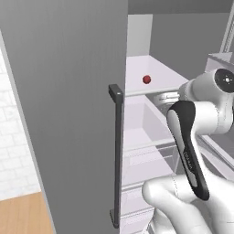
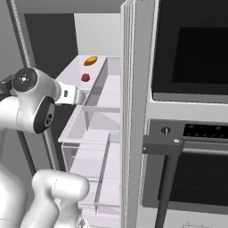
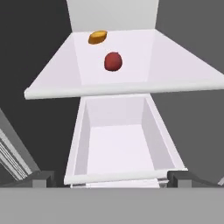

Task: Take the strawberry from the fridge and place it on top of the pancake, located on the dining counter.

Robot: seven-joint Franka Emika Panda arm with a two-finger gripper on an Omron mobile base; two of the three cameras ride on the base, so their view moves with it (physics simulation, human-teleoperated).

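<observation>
The gripper [image 3: 112, 178] hangs wide open and empty at the near rim of a white drawer [image 3: 118, 148] inside the open fridge [image 1: 68, 114]. Above and beyond it, on a white shelf [image 3: 175, 65], sits the strawberry [image 3: 113, 61]; farther back lies a small orange item [image 3: 97, 37]. An oven [image 2: 191, 111] stands right.

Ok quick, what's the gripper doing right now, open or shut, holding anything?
Gripper: open and empty, short of the strawberry, which sits untouched on the white fridge shelf.
</observation>
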